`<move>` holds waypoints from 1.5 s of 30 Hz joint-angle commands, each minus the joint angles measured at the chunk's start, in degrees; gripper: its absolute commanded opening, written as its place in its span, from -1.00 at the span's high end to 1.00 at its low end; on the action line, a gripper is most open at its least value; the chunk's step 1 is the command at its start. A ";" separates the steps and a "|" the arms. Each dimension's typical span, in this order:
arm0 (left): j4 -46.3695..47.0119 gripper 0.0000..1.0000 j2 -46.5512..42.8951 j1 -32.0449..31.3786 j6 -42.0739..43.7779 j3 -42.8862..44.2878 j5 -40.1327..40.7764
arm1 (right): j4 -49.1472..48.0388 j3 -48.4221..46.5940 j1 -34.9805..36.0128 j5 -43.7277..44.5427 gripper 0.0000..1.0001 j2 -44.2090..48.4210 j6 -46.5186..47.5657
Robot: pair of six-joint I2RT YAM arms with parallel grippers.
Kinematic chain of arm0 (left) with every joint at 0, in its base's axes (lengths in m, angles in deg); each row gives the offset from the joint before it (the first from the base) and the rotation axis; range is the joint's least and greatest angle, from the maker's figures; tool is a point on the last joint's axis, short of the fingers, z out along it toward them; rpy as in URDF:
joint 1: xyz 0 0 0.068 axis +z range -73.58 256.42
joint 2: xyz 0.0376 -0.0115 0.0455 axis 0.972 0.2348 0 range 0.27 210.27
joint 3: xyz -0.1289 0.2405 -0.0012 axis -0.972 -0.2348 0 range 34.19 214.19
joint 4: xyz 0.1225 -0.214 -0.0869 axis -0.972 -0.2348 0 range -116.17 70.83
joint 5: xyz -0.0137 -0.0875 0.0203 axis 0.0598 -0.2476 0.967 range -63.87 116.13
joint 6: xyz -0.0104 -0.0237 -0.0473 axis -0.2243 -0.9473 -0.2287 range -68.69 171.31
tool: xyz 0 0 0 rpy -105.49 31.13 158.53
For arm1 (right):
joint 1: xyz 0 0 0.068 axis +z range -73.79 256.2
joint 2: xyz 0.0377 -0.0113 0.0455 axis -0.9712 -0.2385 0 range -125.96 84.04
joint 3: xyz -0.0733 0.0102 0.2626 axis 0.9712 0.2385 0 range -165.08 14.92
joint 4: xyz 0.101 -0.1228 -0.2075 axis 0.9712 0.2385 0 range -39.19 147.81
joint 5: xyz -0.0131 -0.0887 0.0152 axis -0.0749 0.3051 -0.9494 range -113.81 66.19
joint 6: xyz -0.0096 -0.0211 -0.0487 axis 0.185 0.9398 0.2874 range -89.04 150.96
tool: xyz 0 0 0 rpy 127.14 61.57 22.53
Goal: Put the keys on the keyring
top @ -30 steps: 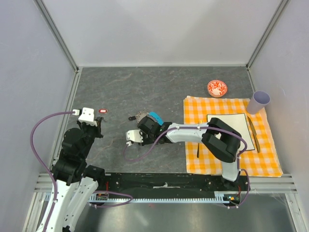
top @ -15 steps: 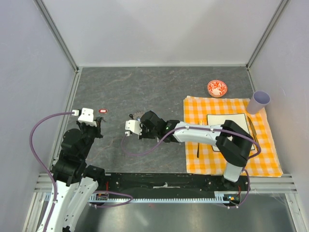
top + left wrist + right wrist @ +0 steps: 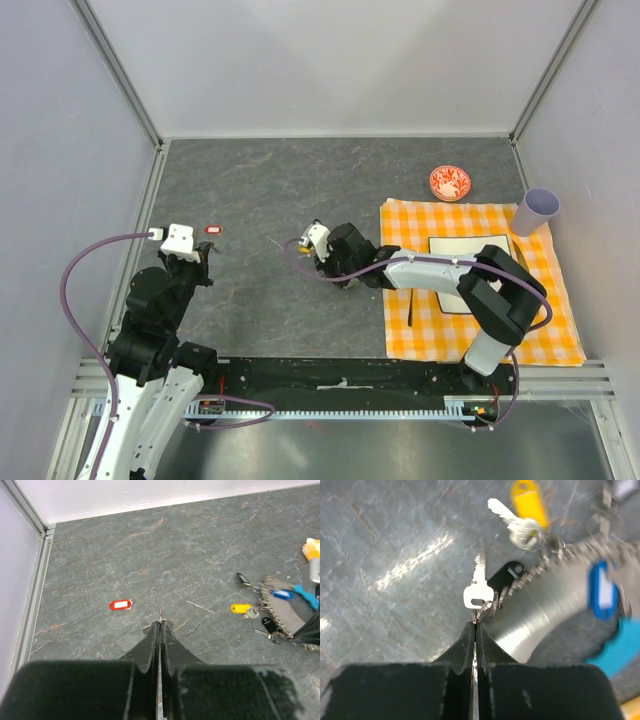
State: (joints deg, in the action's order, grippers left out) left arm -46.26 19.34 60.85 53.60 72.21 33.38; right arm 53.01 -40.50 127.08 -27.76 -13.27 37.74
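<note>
The right tool (image 3: 475,626), shut tight, seemed to nip the small ring (image 3: 487,609) of a silver key (image 3: 477,587) beside the keyring (image 3: 536,573) on the surface (image 3: 380,540). So thin a hold could slip and drop it. The left tool (image 3: 160,625) was shut on nothing visible, well apart.

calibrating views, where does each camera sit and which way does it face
top external: above and behind the arms, looking down on the grey stone-look table; both arms, left gripper and right gripper show.
left wrist: on the left arm, facing out along the table past its shut fingers toward a small red tag.
right wrist: close over the table, shut fingers at a silver key.
both wrist views share the yellow-tagged key and grey chain keyring.
</note>
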 commanded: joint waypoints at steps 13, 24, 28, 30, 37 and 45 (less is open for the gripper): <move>2.39 0.96 0.00 0.02 -1.41 -0.49 -1.09 | 5.70 -3.55 0.89 2.36 0.24 0.02 -3.54; 2.48 0.97 0.00 0.02 -1.41 -0.49 -1.36 | 12.31 -5.14 2.13 0.34 0.20 2.23 0.06; 2.48 0.96 0.00 -0.07 -1.41 -0.49 -1.71 | 12.39 -7.76 1.86 -1.93 0.21 -1.02 0.60; 2.57 0.96 0.00 0.02 -1.49 -0.58 -1.62 | 12.92 -8.91 1.86 -3.26 0.21 -2.96 0.77; 2.57 0.96 -0.09 0.02 -1.41 -0.49 -1.80 | 13.18 -10.41 1.34 -3.35 0.21 -5.60 1.30; 2.66 0.96 -0.17 0.02 -1.49 -0.49 -2.24 | 13.10 -11.81 0.63 -3.88 0.22 -6.92 2.00</move>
State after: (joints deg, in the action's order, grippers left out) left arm -46.06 19.36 60.85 53.62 71.97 31.94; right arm 66.67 -49.04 128.26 -30.47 -19.59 38.73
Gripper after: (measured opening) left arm 0.025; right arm 0.393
